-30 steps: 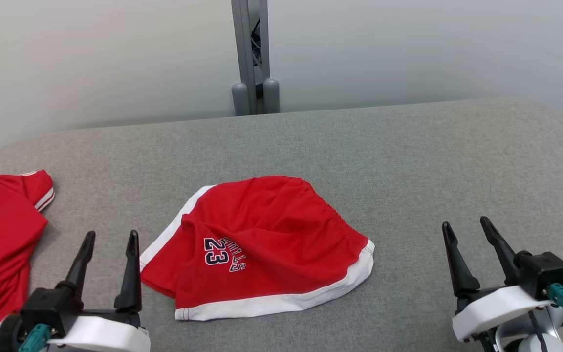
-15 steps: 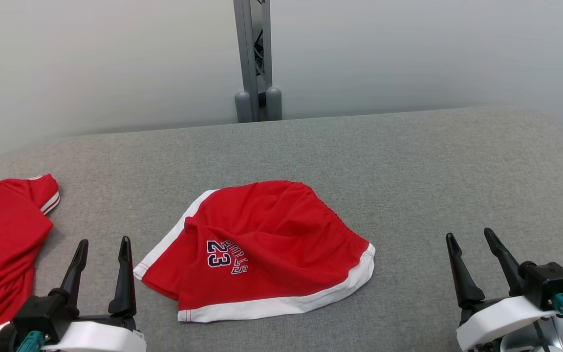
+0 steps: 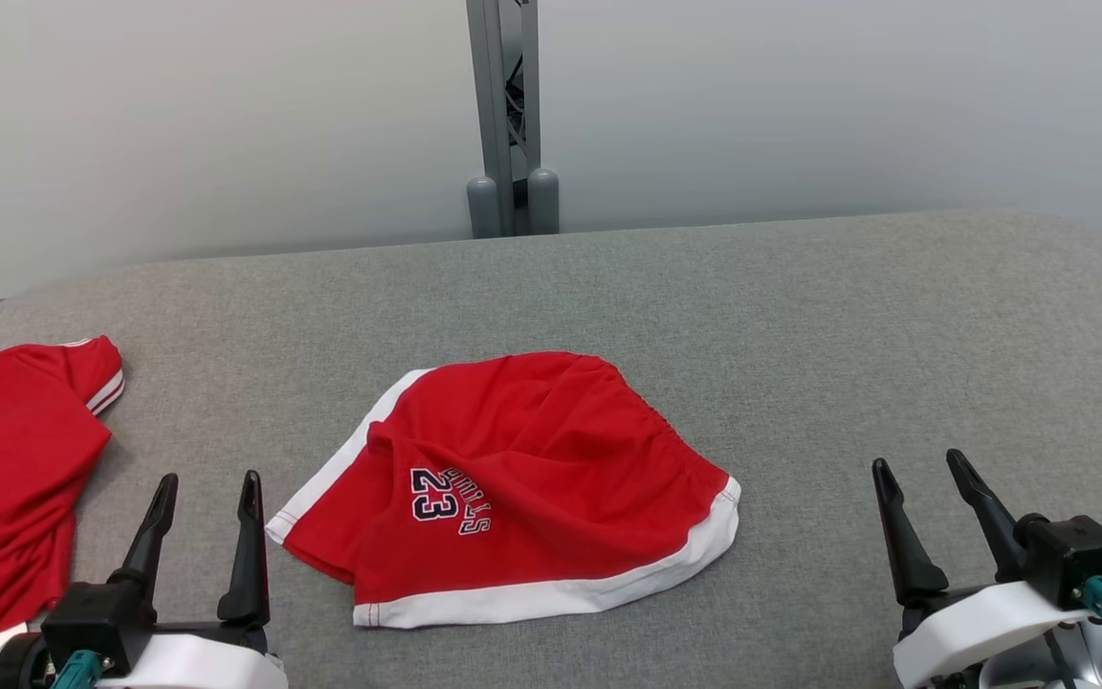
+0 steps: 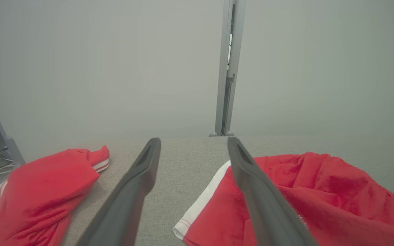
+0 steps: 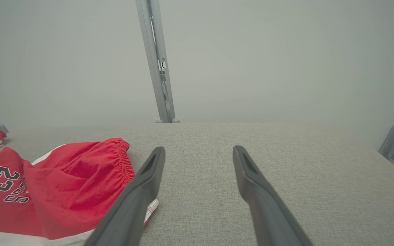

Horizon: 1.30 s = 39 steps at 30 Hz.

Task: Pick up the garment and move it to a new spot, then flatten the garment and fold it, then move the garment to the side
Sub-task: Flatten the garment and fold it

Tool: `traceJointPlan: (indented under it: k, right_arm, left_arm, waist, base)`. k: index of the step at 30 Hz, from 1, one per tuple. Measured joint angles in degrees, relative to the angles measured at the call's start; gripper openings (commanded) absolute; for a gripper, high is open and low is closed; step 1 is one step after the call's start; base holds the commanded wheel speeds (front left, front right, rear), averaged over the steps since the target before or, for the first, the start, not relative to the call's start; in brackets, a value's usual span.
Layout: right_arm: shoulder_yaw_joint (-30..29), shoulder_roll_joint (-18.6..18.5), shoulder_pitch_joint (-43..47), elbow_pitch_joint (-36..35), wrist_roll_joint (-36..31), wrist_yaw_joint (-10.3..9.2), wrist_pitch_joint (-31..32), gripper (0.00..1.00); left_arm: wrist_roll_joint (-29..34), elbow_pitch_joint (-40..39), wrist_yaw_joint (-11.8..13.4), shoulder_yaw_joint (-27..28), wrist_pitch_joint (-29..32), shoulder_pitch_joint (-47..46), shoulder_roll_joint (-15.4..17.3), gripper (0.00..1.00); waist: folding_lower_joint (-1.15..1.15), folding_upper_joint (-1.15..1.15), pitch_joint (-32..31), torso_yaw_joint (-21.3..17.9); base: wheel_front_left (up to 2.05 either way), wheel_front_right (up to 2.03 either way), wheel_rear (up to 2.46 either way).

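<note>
So pickup is pending: left gripper [image 3: 209, 478] and right gripper [image 3: 917, 461], spread and empty, must probably reach the red shorts [image 3: 532, 450].

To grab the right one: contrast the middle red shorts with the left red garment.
The red shorts with broad white band bear a dark 23 print; the red garment with thin-striped cuff shows none. The shorts lie centred, the garment at the far left. Both are crumpled.

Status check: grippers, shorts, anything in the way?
Both open, empty: left gripper, right gripper. The red shorts crumpled between them, not gripped. Also a second red garment beside left gripper.
</note>
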Motion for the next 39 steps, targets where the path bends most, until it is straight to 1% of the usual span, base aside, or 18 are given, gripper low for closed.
traceJointPlan:
  k: [5, 8, 11, 16, 17, 18, 19, 21, 23, 29, 33, 35, 36, 37, 39]
  right_arm:
    - [-0.5, 0.0, 0.0, 0.3, 0.0, 0.00, 0.0, 1.00]
    - [-0.4, 0.0, -0.5, 0.9, -0.5, 0.00, 0.7, 1.00]
    - [0.9, -0.1, -1.6, 2.3, -0.8, 0.00, 2.2, 1.00]
    - [3.9, -2.0, -4.0, 6.4, 0.6, 0.00, 5.1, 1.00]
    - [3.9, -2.0, -4.0, 6.4, 0.6, 0.00, 5.1, 1.00]
    - [5.2, -3.0, -5.1, 8.2, 1.2, 0.00, 6.0, 1.00]
    - [5.9, -3.5, -5.7, 9.0, 1.7, 0.00, 6.5, 1.00]
    - [6.7, -3.9, -6.3, 9.8, 2.1, 0.00, 7.0, 1.00]
    - [9.5, -5.5, -8.2, 12.1, 3.1, 0.00, 8.1, 1.00]
    - [14.3, -7.9, -12.3, 16.2, 4.9, 0.00, 8.3, 1.00]
    - [17.0, -8.6, -14.7, 18.9, 6.0, 0.00, 8.1, 1.00]
    - [18.5, -9.0, -16.0, 20.1, 6.6, 0.00, 8.0, 1.00]
    - [19.2, -9.1, -16.5, 20.7, 7.1, 0.00, 7.8, 1.00]
    - [19.9, -9.1, -17.0, 21.3, 7.3, 0.00, 7.8, 1.00]
    - [20.8, -9.4, -17.8, 22.5, 8.3, 0.00, 7.4, 1.00]
  left_arm:
    - [0.8, 0.4, -0.5, -0.3, 0.0, -0.2, -0.1, 1.00]
    - [1.3, 0.7, -1.3, -2.0, 1.3, -1.2, -0.1, 1.00]
    - [1.6, 1.3, -2.5, -4.7, 4.5, -1.8, -0.3, 1.00]
    - [0.6, 3.4, -6.1, -9.4, 9.2, -2.8, -2.0, 1.00]
    - [0.6, 3.4, -6.1, -9.4, 9.2, -2.8, -2.0, 1.00]
    - [0.1, 4.9, -7.3, -10.8, 11.0, -3.3, -2.4, 1.00]
    - [-0.4, 5.6, -7.8, -11.4, 12.0, -3.6, -2.8, 1.00]
    - [-0.4, 6.4, -8.1, -11.9, 12.8, -3.8, -3.1, 1.00]
    - [-1.1, 8.7, -8.6, -12.6, 14.4, -4.5, -3.9, 1.00]
    - [-2.8, 12.6, -8.7, -12.4, 16.0, -6.2, -4.5, 1.00]
    - [-3.5, 14.2, -9.6, -12.7, 16.6, -7.2, -4.9, 1.00]
    - [-4.0, 15.1, -10.4, -13.1, 17.3, -7.9, -5.2, 1.00]
    - [-4.1, 15.4, -10.6, -13.2, 17.3, -8.1, -5.3, 0.95]
    - [-4.1, 15.6, -10.8, -13.3, 17.3, -8.5, -5.5, 0.74]
    - [-4.5, 16.1, -11.3, -13.6, 17.5, -8.9, -5.7, 0.22]
  waist:
    - [0.00, 0.00, 0.2, 0.6]
    - [0.00, 0.00, 0.5, 1.5]
    - [0.00, 0.00, 1.0, 2.6]
    - [0.00, 0.00, 2.7, 4.5]
    - [0.00, 0.00, 2.7, 4.5]
    - [0.00, 0.00, 3.6, 5.1]
    - [0.00, 0.00, 4.1, 5.4]
    - [0.00, 0.00, 4.5, 5.7]
    - [0.00, 0.00, 5.9, 6.3]
    - [0.00, 0.00, 8.2, 6.5]
    - [0.00, 0.00, 9.3, 6.4]
    - [0.00, 0.00, 9.8, 6.3]
    - [0.00, 0.00, 10.1, 6.3]
    - [0.00, 0.00, 10.3, 6.3]
    - [0.00, 0.00, 10.7, 6.4]
  base:
    - [0.00, 0.00, 0.00]
    - [0.00, 0.00, 0.00]
    - [0.00, 0.00, 0.00]
    - [0.00, 0.00, 0.00]
    - [0.00, 0.00, 0.00]
    - [0.00, 0.00, 0.00]
    - [0.00, 0.00, 0.00]
    - [0.00, 0.00, 0.00]
    - [0.00, 0.00, 0.00]
    - [0.00, 0.00, 0.00]
    - [0.00, 0.00, 0.00]
    - [0.00, 0.00, 0.00]
    - [0.00, 0.00, 0.00]
    - [0.00, 0.00, 0.00]
    - [0.00, 0.00, 0.00]
